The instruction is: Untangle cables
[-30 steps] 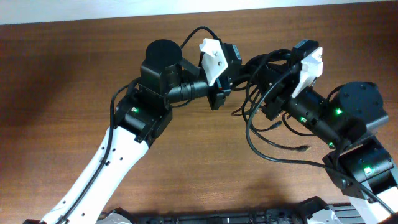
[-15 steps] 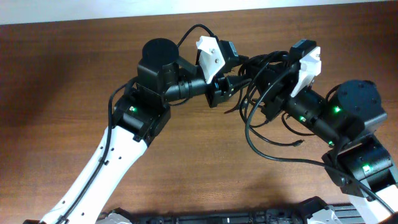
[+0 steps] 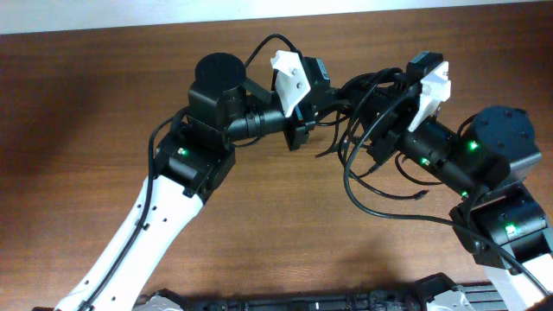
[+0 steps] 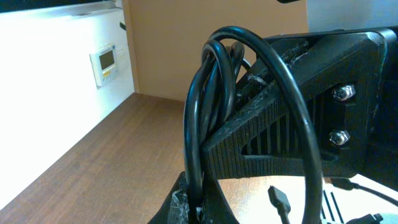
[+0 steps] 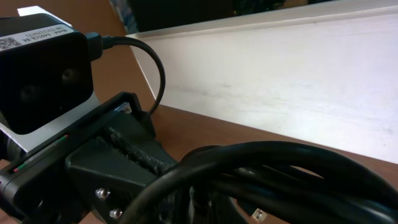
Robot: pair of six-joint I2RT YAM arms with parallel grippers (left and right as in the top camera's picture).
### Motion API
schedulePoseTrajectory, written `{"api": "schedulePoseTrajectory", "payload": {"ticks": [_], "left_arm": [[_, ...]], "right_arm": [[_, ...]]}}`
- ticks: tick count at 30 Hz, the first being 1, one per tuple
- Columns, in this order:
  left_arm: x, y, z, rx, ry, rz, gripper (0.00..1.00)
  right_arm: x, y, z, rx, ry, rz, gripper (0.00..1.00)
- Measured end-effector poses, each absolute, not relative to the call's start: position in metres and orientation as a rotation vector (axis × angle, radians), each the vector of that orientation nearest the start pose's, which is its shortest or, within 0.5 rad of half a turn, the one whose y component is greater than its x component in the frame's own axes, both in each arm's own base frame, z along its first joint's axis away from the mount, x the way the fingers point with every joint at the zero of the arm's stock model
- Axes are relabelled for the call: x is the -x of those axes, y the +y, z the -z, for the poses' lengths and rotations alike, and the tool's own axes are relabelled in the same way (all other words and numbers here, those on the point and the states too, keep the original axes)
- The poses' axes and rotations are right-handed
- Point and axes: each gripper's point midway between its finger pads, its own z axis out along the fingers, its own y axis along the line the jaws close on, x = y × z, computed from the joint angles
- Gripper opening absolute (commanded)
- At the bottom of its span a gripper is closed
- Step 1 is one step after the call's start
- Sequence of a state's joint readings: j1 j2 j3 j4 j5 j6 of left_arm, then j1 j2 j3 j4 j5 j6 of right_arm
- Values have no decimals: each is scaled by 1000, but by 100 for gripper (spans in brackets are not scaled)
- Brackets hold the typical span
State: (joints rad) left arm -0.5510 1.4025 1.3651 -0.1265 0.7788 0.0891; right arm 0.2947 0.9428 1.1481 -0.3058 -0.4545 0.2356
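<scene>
Several thin black cables (image 3: 352,130) form a tangle held off the table between my two grippers. My left gripper (image 3: 313,123) is shut on one side of the bundle. In the left wrist view the cable loops (image 4: 205,112) rise from the closed left gripper (image 4: 199,210). My right gripper (image 3: 367,121) is shut on the other side, and the cables (image 5: 280,168) lie thick across the right gripper (image 5: 194,205) in its wrist view. A long loop (image 3: 380,210) sags in the air, and a plug end (image 3: 421,197) dangles there. Another plug (image 4: 280,202) dangles near the left jaws.
The brown wooden table (image 3: 86,112) runs under both arms to a white wall edge (image 3: 173,17) at the back. The left arm's white link (image 3: 147,233) crosses the front left. The right arm's base (image 3: 510,229) fills the front right corner.
My left gripper opened briefly, shifted slightly left and shut again on the bundle. The sagging loop and its plug end lifted and shifted a little. The right gripper barely moved.
</scene>
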Motion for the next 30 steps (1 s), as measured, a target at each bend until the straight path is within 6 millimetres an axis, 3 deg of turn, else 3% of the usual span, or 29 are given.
{"api": "schedulePoseTrajectory", "payload": {"ticks": [25, 26, 27, 30], "left_arm": [[-294, -306, -400, -1068, 1424, 970, 0], [-293, -306, -399, -1068, 1425, 971, 1], [-293, -306, -399, -1071, 1426, 975, 9], [-291, -304, -398, -1083, 1421, 991, 11]], "right_arm": [[-277, 179, -417, 519, 1631, -886, 4], [-277, 179, -417, 518, 1632, -887, 4], [-277, 179, -417, 518, 1632, -887, 4], [-275, 179, -416, 528, 1636, -902, 4]]}}
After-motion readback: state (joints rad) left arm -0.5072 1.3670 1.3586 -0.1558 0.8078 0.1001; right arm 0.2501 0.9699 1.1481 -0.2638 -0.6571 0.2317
